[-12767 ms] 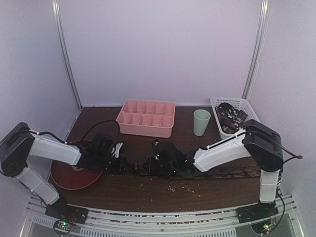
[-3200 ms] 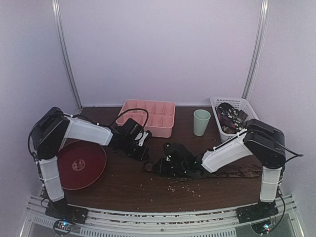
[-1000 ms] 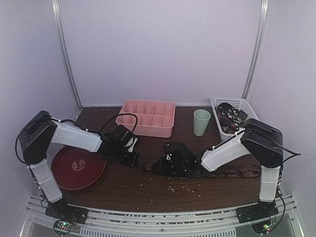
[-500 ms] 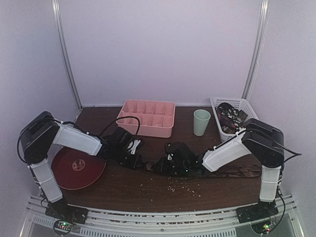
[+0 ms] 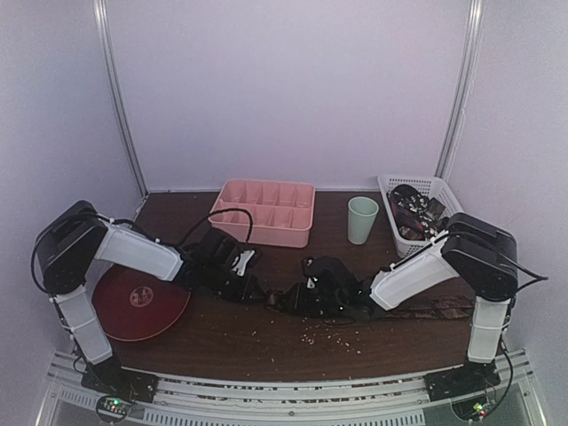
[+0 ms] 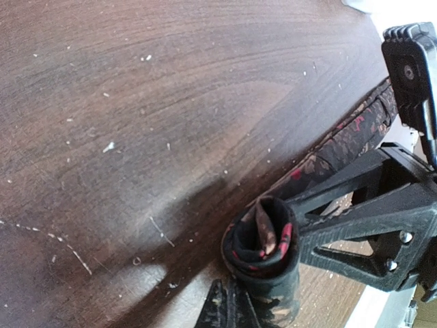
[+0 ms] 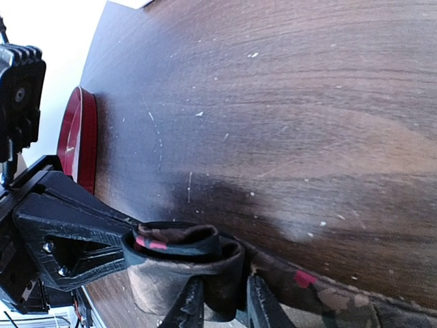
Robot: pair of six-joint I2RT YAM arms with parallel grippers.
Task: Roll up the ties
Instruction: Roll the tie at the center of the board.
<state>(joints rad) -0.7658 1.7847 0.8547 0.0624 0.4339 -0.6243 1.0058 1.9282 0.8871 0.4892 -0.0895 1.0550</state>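
Centrally, left fingers (image 6: 232,311) sit shut against the tie (image 6: 263,239) coil while right fingers (image 7: 222,304) straddle its edge, slightly apart.

Tie (image 6: 263,239) black with red-tan pattern; plate (image 5: 133,304) red; organizer (image 5: 263,212) pink; cup (image 5: 362,220) mint

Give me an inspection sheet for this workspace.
Surface: dark wood table, pale crumbs near front.
Job's things: tie rolled at one end into a coil, tail flat to the right; more ties in white basket.
Clutter: pink tray, green cup, red plate.
Hands: left hand shut at the coil; right hand astride the coil, grip unclear.
Cables: black loop over left wrist.
Surroundings: plain walls, metal posts.
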